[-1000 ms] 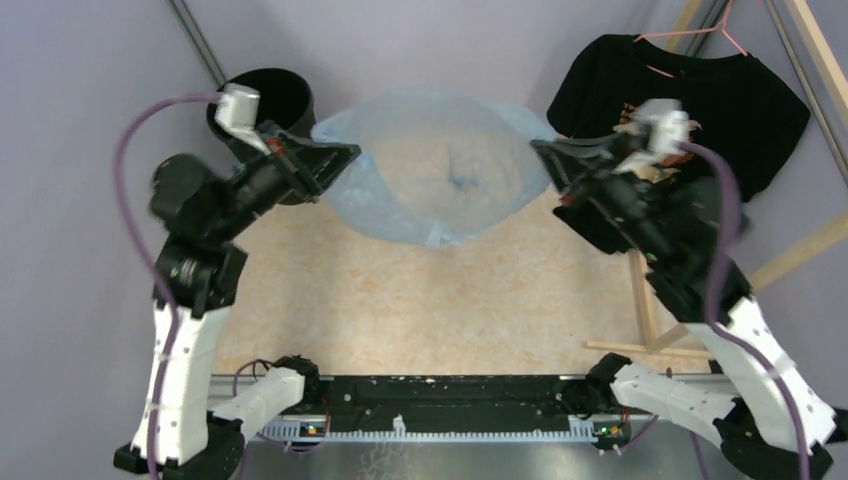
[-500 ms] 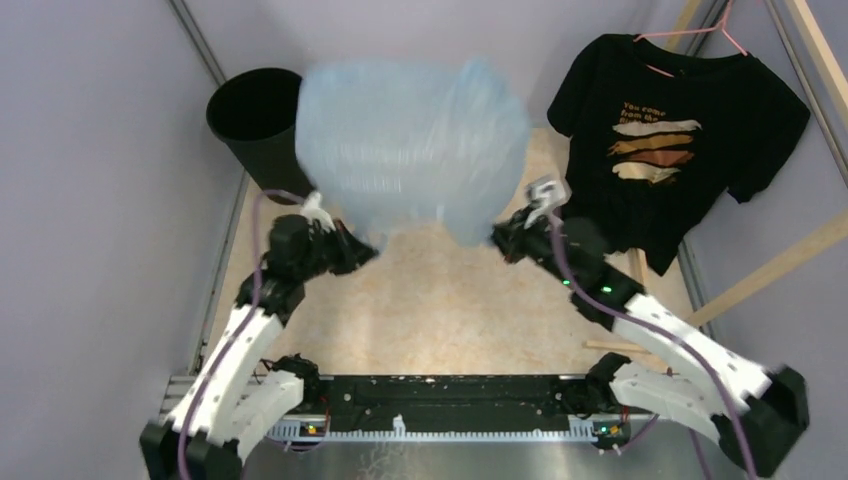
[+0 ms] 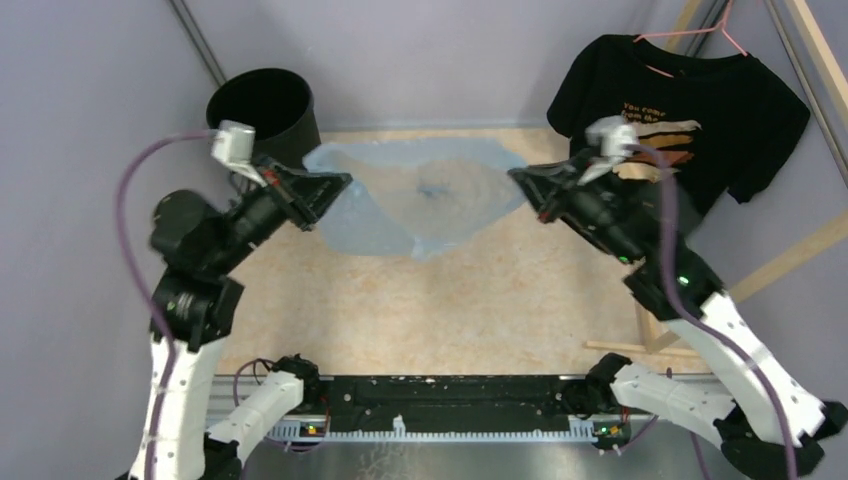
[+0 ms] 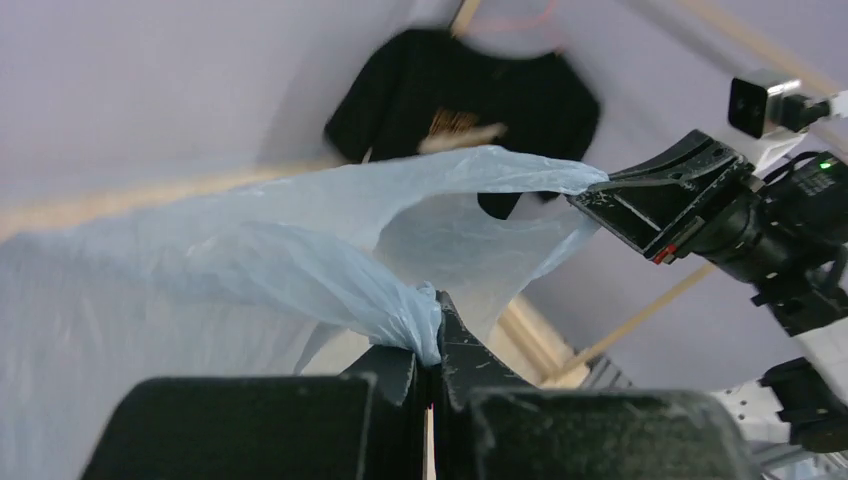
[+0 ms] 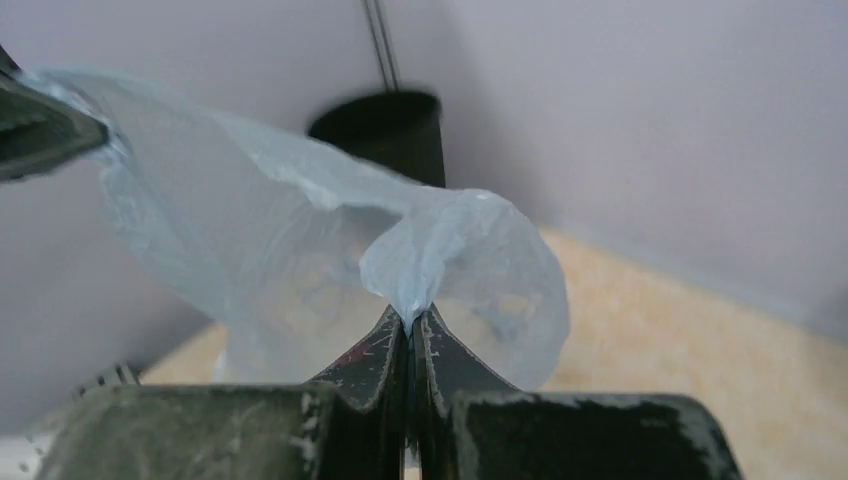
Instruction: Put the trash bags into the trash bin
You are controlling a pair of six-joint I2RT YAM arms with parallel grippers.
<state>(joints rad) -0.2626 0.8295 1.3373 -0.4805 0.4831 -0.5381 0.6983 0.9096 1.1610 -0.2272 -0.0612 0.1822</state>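
From above, the trash bag (image 3: 425, 200) hangs stretched between the left gripper (image 3: 343, 182) and right gripper (image 3: 514, 178), above the worktop (image 3: 450, 300), just beside the trash bin (image 3: 305, 125). Only the wrist views show both clamped on its bunched edges.

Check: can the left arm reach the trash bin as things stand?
Probably yes: the trash bin stands close beside the left gripper, nothing between them. But that gripper is shut on the trash bag, stretched across to the right gripper, so both arms must shift.
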